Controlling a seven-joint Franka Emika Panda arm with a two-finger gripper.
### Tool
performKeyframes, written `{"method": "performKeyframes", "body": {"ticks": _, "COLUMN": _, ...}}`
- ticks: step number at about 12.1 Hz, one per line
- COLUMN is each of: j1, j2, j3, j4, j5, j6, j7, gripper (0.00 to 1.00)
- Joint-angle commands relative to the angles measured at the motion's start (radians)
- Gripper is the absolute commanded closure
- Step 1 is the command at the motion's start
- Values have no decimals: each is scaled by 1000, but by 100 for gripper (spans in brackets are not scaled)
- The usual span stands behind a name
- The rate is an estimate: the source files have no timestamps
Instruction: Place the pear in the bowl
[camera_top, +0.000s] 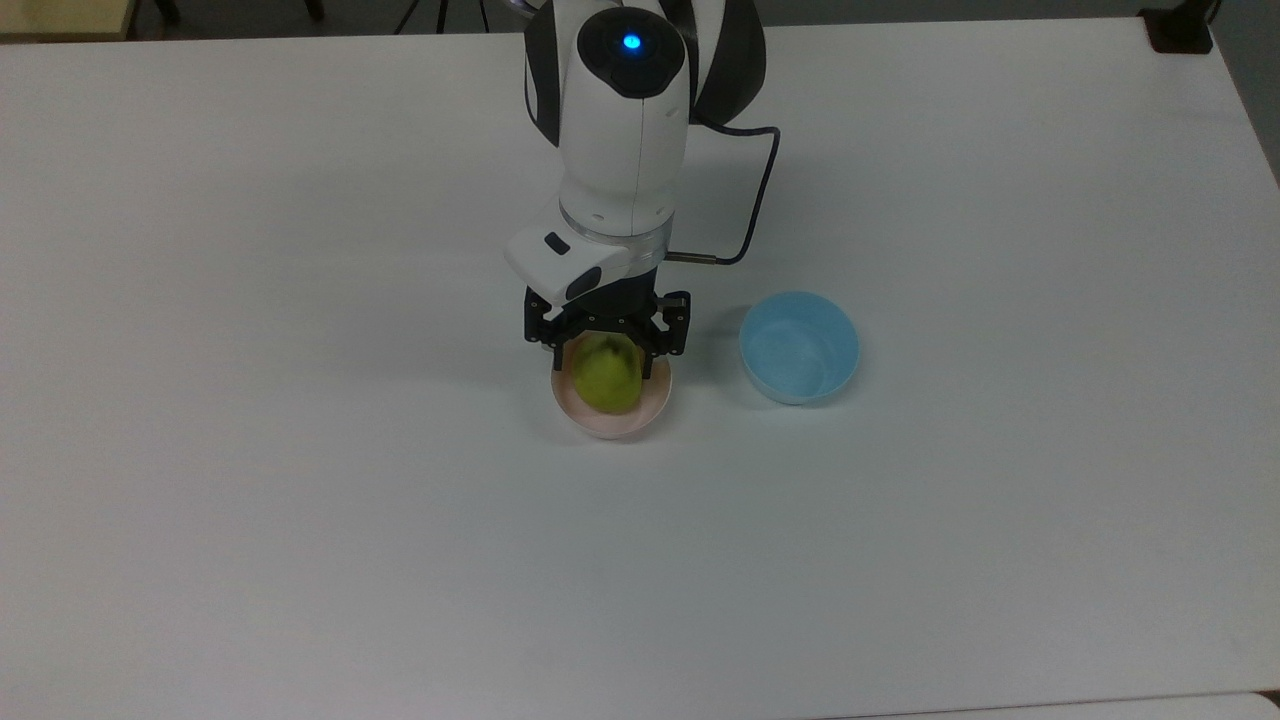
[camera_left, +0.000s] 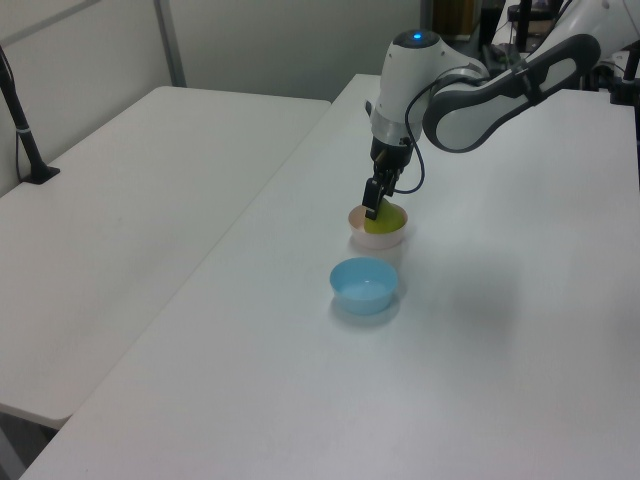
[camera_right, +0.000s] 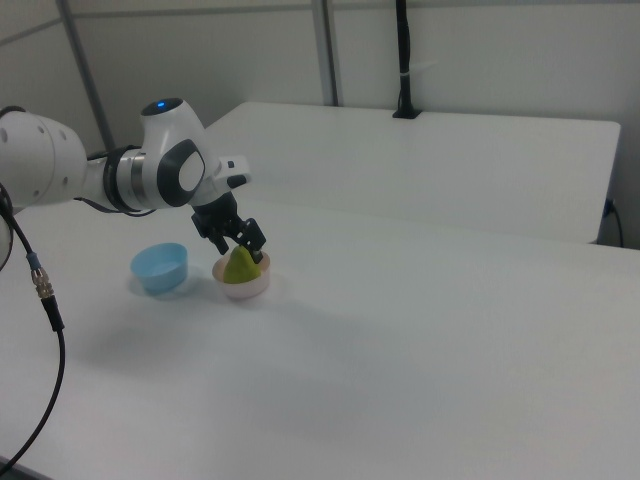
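Pear (camera_top: 606, 381), yellow-green and blurred, sits in the pink bowl (camera_top: 625, 424); its top is hidden by the tool (camera_top: 607, 351), spread apart at 12 o'clock.

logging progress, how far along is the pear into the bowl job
Nearly done. The pear sits inside the pink bowl, not the blue bowl. In hand: the gripper hangs over the pear with its fingers spread either side, so it looks released. Left: lifting the arm clear.
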Motion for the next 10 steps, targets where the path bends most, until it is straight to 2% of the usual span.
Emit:
{"method": "performKeyframes", "body": {"ticks": 1, "j1": 7, "j2": -64, "j3": -8, "j4": -15, "j5": -9, "j6": -27, "j7": 22, "gripper": 0}}
{"method": "performKeyframes", "body": {"ticks": 4, "j1": 3, "j2": -134, "j3": -15, "j4": -15, "j5": -9, "j6": -123, "j7": 13, "gripper": 0}}
{"method": "performKeyframes", "body": {"ticks": 7, "j1": -43, "j2": -205, "j3": -17, "j4": 21, "j5": 5, "j6": -281, "j7": -30, "gripper": 0}}
{"method": "performKeyframes", "body": {"ticks": 10, "j1": -57, "j2": -272, "j3": -18, "j4": 31, "j5": 17, "j6": -409, "j7": -64, "gripper": 0}}
